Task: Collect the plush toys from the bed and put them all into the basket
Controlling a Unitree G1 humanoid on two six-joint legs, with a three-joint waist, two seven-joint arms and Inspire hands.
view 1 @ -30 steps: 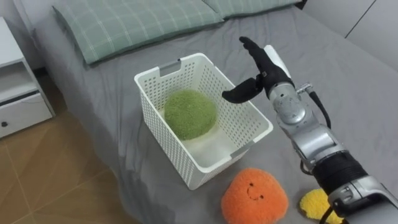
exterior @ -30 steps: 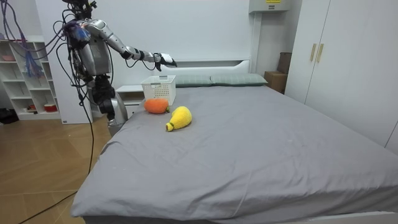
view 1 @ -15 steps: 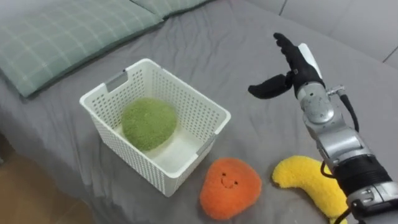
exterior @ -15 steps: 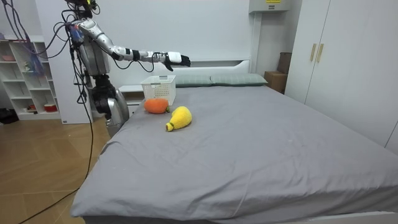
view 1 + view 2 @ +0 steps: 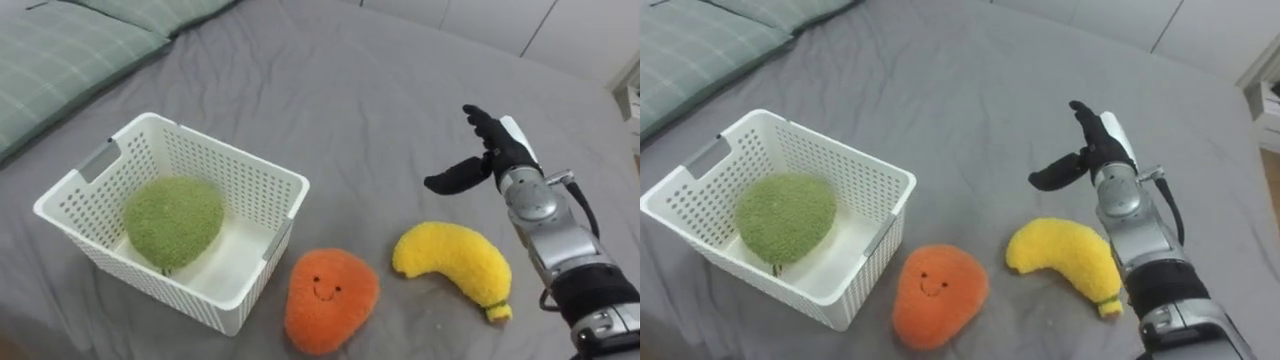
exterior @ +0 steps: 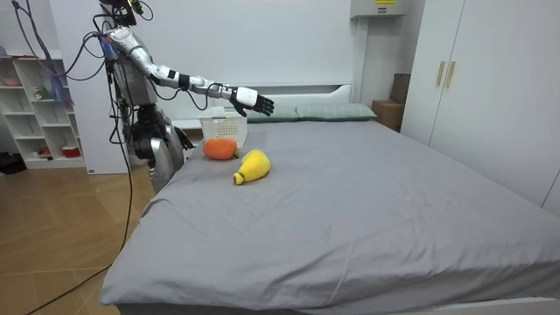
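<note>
A white slatted basket sits on the grey bed and holds a green plush toy. In front of it lies an orange plush toy with a smiling face. To its right lies a yellow plush banana. My right hand is open and hovers above the bed, just past the banana, holding nothing.
Green checked pillows lie at the head of the bed. The grey sheet stretches wide beyond the toys. In the room view I stand at the bed's side near a white nightstand, with wardrobes opposite.
My right hand has swung from over the basket to the right, above the banana. The eye view has shifted right too, so basket and toys sit further left.
</note>
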